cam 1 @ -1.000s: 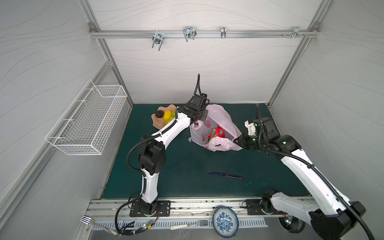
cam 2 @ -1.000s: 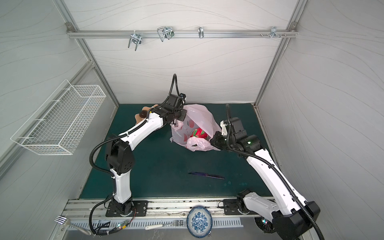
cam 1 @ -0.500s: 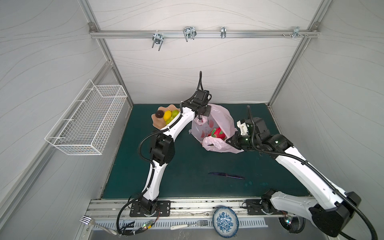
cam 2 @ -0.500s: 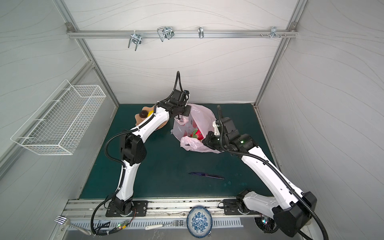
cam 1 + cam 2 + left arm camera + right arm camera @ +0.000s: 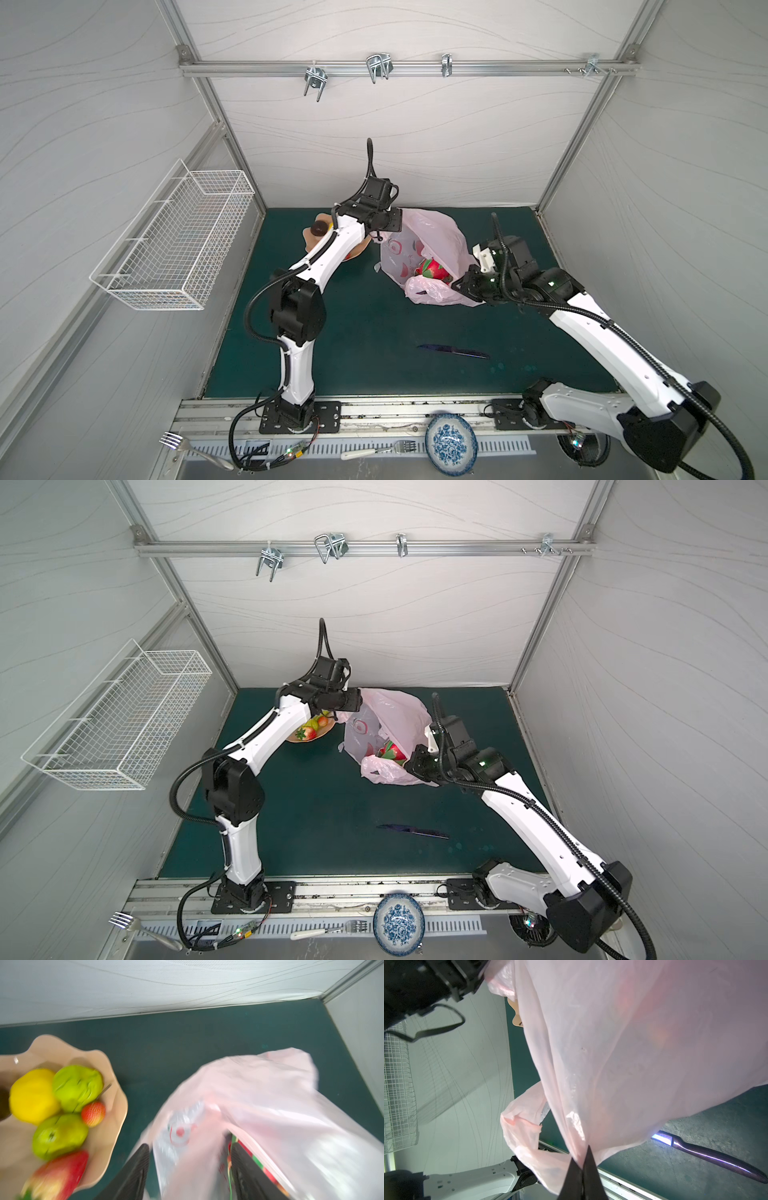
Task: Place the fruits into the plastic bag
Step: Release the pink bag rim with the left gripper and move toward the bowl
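The pale pink plastic bag [image 5: 432, 245] stands slumped on the green mat, and a red-green dragon fruit [image 5: 434, 268] shows in its mouth. My left gripper [image 5: 189, 1147] is open at the bag's upper edge, with loose film between its spread fingers. My right gripper [image 5: 583, 1155] is shut on the bag's near rim [image 5: 577, 1142]. The peach bowl [image 5: 116, 1118] next to the bag holds a lemon [image 5: 31, 1097], two green pears [image 5: 76, 1086], a strawberry [image 5: 93, 1113], a red apple [image 5: 60, 1174] and a dark brown round fruit [image 5: 319, 227].
A dark purple knife [image 5: 453, 351] lies on the mat in front of the bag. A white wire basket [image 5: 174, 241] hangs on the left wall. A blue patterned plate [image 5: 451, 440] and two forks [image 5: 378, 449] lie on the front rail.
My left gripper has gone from shut to open at the bag's upper edge. My right gripper has pulled its part of the bag leftwards, and the bag's mouth still shows the dragon fruit.
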Available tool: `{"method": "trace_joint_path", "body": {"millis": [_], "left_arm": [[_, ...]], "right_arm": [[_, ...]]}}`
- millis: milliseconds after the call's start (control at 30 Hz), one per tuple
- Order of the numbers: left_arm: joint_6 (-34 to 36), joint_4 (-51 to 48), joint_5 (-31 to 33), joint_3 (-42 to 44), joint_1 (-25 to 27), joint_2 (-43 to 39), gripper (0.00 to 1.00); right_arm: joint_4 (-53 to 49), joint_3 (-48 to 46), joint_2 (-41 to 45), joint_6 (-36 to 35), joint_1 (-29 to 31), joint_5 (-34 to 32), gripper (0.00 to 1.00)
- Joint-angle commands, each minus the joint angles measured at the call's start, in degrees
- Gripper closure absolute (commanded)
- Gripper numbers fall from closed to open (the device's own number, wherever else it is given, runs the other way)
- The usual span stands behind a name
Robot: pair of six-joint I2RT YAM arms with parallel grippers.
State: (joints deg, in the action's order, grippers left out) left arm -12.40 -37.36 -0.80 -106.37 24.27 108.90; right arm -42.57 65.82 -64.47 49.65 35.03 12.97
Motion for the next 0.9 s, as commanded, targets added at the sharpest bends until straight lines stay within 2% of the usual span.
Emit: {"method": "trace_joint_path", "body": {"millis": [0, 133, 233, 433, 533, 667, 867], "left_arm": [[1.08, 2.34, -6.05, 3.63, -0.8, -5.54, 0.33], [2.84, -0.02, -12.73, 5.66, -1.16, -8.23, 0.33], [3.37, 0.29, -15.0, 9.81, -1.78, -11.52, 0.33], [-4.51, 2.89, -16.13, 17.83, -8.27, -19.38, 0.31], [-8.96, 2.33, -14.28, 19.5, -11.2, -22.55, 0.3], [-11.21, 0.31, -5.46, 21.02, -13.17, -25.39, 0.24], [-9.57, -5.18, 1.11, 18.14, -16.33, -20.41, 0.23]], "right_arm": [[-1.33, 0.7, 0.13, 0.77, 0.16, 0.42, 1.0], [-0.95, 0.68, -0.13, 0.84, 0.07, 0.56, 1.0], [-0.78, 0.89, -0.26, 0.89, -0.07, 0.59, 1.0], [-0.15, 1.06, -0.39, 0.98, -0.22, 0.7, 1.0], [0.09, 1.15, -0.48, 0.88, -0.38, 0.57, 1.0], [0.65, 1.06, -0.65, 0.88, -0.51, 1.05, 1.0], [0.82, 1.71, -0.86, 0.51, -0.83, 1.16, 1.0]]}}
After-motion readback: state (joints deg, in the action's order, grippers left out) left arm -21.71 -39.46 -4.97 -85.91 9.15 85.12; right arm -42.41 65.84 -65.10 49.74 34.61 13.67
